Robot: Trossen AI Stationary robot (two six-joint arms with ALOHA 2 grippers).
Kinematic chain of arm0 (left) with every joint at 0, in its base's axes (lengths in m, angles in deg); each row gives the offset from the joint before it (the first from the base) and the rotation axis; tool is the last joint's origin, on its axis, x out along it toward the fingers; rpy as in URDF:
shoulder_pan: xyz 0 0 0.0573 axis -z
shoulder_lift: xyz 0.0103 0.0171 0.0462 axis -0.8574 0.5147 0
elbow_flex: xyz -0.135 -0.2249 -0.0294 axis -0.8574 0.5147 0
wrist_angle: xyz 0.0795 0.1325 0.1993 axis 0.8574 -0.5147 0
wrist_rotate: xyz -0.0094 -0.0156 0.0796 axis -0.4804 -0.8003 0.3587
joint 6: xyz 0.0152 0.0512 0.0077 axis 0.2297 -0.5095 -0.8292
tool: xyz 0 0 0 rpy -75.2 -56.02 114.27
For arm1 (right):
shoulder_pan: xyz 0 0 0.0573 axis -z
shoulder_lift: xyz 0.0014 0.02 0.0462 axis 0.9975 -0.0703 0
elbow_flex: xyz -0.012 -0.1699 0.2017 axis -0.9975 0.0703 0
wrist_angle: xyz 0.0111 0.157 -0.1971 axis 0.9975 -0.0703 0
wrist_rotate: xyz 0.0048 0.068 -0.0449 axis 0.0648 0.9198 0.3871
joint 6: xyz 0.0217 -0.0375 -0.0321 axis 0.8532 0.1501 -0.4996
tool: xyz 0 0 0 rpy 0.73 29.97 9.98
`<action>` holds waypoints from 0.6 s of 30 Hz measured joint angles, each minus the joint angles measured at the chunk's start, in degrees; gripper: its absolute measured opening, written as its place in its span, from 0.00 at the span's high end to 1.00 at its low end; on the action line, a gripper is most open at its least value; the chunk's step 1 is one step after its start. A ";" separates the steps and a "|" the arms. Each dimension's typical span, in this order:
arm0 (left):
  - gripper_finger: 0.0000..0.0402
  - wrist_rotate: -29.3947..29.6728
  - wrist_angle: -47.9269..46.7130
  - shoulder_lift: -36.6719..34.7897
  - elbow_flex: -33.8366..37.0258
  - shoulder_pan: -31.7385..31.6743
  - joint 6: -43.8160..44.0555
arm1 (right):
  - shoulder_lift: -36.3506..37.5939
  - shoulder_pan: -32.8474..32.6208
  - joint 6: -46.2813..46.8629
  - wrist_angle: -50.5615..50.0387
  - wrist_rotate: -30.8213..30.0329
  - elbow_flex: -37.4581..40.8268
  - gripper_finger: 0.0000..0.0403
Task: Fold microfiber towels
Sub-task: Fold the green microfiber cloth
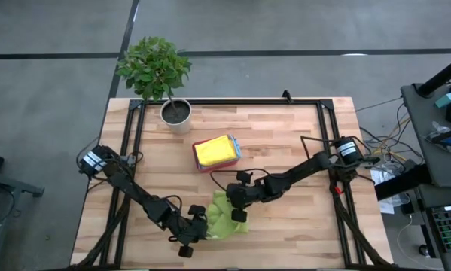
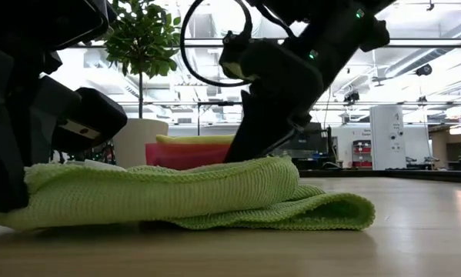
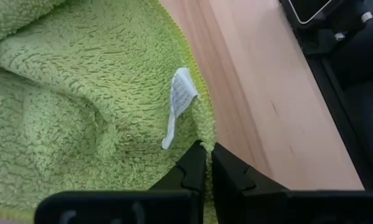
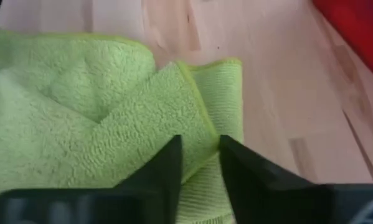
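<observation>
A lime green microfiber towel (image 1: 223, 218) lies crumpled and partly folded on the wooden table near its front edge, one flap doubled over the rest (image 2: 215, 185). My left gripper (image 1: 199, 224) is at the towel's left side, shut on its edge (image 3: 206, 163). My right gripper (image 1: 239, 213) is at the towel's far right side, its fingers (image 4: 174, 165) narrowly apart with cloth between them. A yellow towel (image 1: 214, 150) lies folded in a pink tray. My left gripper pinches the towel's hemmed edge (image 3: 203, 134) between its two fingers, beside the white label (image 3: 181, 99). The fingers slant down from the table's left. The towel rests slack on the table there. My right gripper has the doubled-over flap's edge (image 4: 197, 127) between its two fingers, coming slanting down from the table's right. More than one layer lies there. The towel rests on the table, slack.
The pink tray (image 1: 206, 164) stands behind the towel at mid-table, and a potted plant (image 1: 176, 113) at the far left. A black frame (image 1: 233, 102) runs round the table's edges. Bare wood (image 1: 300, 226) lies to the towel's right.
</observation>
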 joint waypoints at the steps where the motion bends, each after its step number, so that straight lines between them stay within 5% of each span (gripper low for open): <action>1: 1.00 0.04 -0.02 0.00 0.00 -0.02 0.00 | 0.00 -0.02 0.00 -0.06 0.04 0.00 0.80; 5: 1.00 0.16 0.20 0.00 0.00 0.00 0.00 | 0.10 -0.67 -0.48 -0.27 -0.06 -0.08 0.96; 18: 1.00 1.73 -2.51 -5.65 -0.11 0.02 -0.09 | 11.47 -3.08 -4.97 -3.44 -0.76 -0.17 0.98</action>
